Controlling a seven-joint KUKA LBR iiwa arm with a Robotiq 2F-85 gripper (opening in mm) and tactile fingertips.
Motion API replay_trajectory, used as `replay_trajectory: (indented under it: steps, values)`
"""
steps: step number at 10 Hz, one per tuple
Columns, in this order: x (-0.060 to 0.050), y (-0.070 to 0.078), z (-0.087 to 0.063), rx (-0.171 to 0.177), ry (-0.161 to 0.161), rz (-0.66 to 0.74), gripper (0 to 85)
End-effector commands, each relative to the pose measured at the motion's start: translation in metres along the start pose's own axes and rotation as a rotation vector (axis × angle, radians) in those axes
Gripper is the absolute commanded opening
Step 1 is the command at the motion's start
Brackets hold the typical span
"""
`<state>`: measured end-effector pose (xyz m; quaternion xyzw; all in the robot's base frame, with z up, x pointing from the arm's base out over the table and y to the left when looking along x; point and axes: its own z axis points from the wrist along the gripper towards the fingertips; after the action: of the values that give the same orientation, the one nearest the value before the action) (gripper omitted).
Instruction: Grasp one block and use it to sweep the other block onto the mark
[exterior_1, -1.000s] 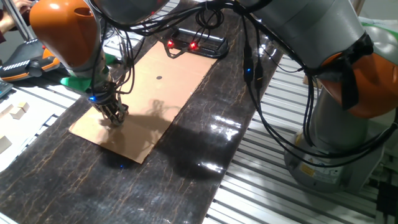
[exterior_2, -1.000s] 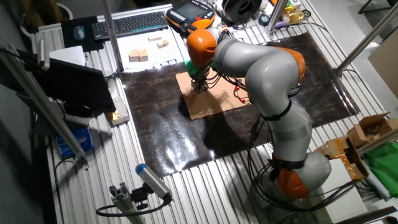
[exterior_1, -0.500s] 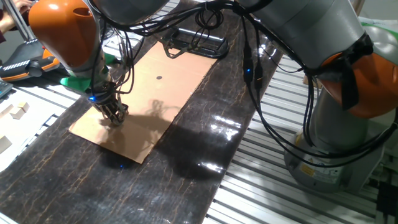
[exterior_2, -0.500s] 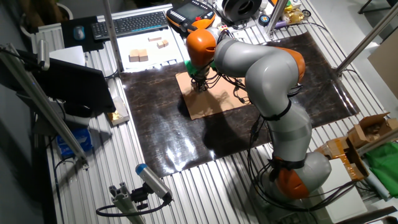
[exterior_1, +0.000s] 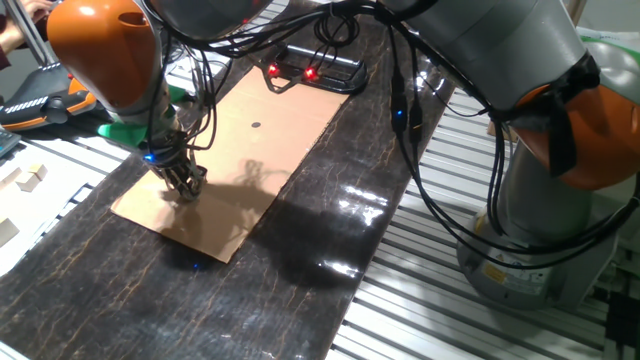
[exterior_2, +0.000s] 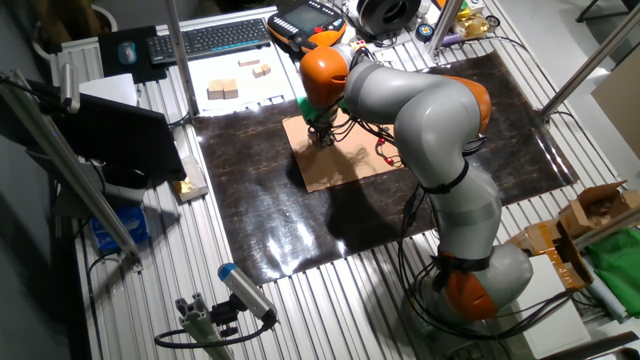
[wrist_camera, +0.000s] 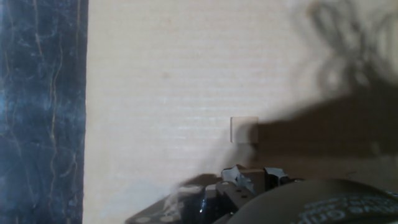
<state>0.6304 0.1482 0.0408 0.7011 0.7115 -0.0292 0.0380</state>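
Observation:
My gripper stands low over the near left corner of the cardboard sheet; it also shows in the other fixed view. In the hand view the fingertips stand close together around a small tan block in shadow. A second tiny tan wooden cube lies on the cardboard just ahead of the fingers, apart from them. The mark, a small black dot, sits farther up the cardboard, well away from the gripper. The arm hides both blocks in the fixed views.
The cardboard lies on a dark marbled mat. A black device with red lights stands at the cardboard's far end. Spare wooden blocks lie on a white sheet off the mat, near a keyboard. Cables hang from the arm.
None apart from the red lights on the black device, which went off half a second ago and are lit again now. The arm and blocks have not visibly moved.

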Motion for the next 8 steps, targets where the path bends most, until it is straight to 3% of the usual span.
replay_trajectory:
  steps: [1,8]
  values:
    - [-0.0008,-0.0002,0.0002,0.0,0.0,0.0,0.7]
    - [-0.0081,0.0009,0.0014,-0.003,-0.009,-0.002,0.7]
